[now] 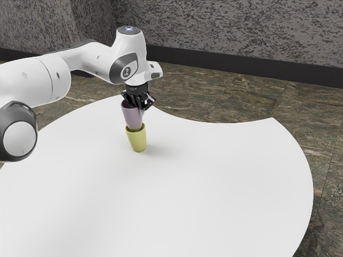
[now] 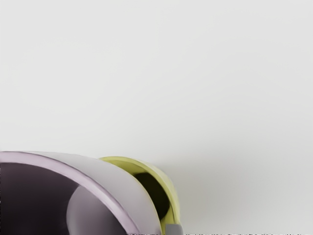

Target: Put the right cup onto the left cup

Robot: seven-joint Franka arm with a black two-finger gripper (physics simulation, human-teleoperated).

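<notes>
Mauve and pinched by the claw [image 1: 141, 106], the upper cup [image 1: 132, 116] sits lined up over the yellow cup's mouth, so it can go down inside.

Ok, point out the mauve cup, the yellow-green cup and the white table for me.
Mauve cup [image 1: 132, 116]: exterior view, on its outer wall.
Yellow-green cup [image 1: 138, 140]: exterior view, on its outer wall.
White table [image 1: 193, 198]: exterior view, on a bare part of its top.
</notes>
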